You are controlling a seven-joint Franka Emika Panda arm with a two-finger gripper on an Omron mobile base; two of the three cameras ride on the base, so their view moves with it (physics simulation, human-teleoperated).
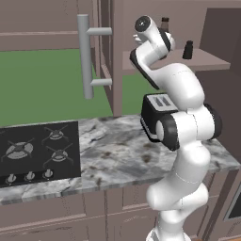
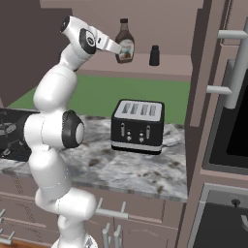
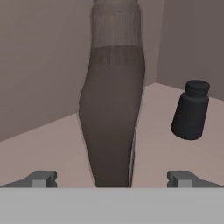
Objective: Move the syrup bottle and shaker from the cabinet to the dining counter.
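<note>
Dark brown syrup bottle point(image 2: 124, 42) with wide body, narrow neck, dark cap and pale label: upright on the inner shelf of the brownish-mauve wall cabinet point(image 2: 164, 65), at 12 o'clock in the hand view and centred between the fingertips. Small black cylindrical shaker point(image 2: 154, 55): upright on the same shelf, near the bottle at about 3 o'clock from it in the right base view, apart from it with bare shelf between.

White arm's two-finger gripper point(image 3: 111, 179): jaws spread wide, empty, one dark fingertip to each side of the bottle's body — close in, not yet gripping.

Step in hand, by judgement: approach for the bottle grasp. To do well:
- Advance straight along the present line so the wide body sits fully between the pads before closing.
- Close on the body, not the narrow neck — better hold, less tilt.
- Keep clear of the shaker at 3 o'clock; a sideways drift could knock it over.
- Lift a little before drawing back, so the base does not drag over the shelf.

Black four-slot toaster point(image 2: 138, 126) stands on the marbled counter point(image 2: 131, 167) below, at 6 o'clock from the shelf: worth avoiding on the way out.
</note>
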